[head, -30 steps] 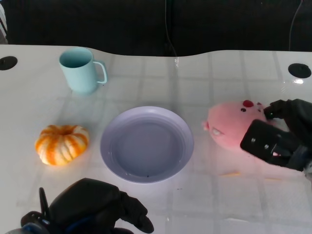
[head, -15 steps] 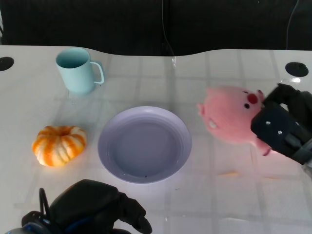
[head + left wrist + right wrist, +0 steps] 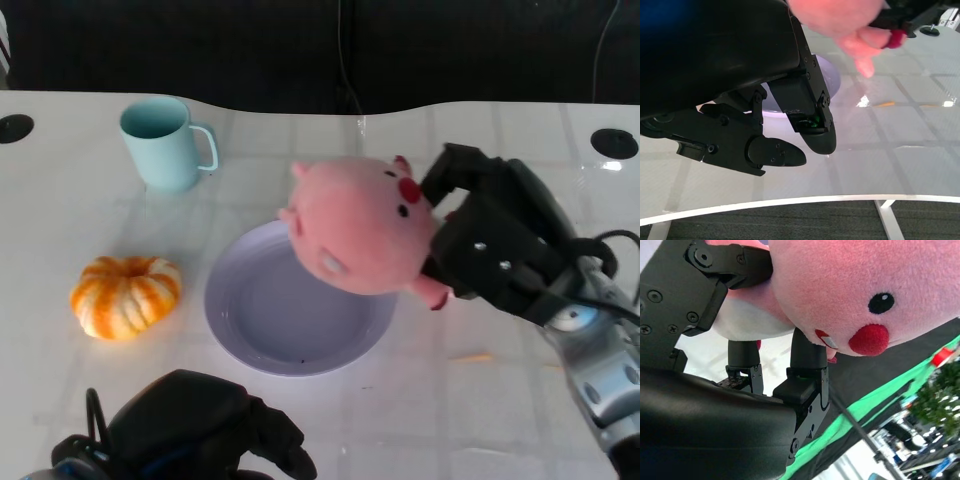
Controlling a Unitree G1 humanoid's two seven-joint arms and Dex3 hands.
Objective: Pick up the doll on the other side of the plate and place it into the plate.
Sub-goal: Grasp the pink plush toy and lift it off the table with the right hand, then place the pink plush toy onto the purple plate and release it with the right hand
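Now, going left to right: the left hand (image 3: 190, 435) rests near the worktop (image 3: 500, 400) edge, fingers curled on nothing. The plate (image 3: 240, 330) lies centre, and the pink doll (image 3: 360, 235) hangs over its far-right rim, grasped by the right hand (image 3: 495, 245). Carrying is nearly done; lowering and letting go should follow. No writing is legible.

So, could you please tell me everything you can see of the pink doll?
The pink doll is a round, plush-looking pig with black eyes, a red snout and small stubby limbs. The right hand grips it from the side, holding it tilted in the air above the right part of the purple plate. Nothing else touches it.
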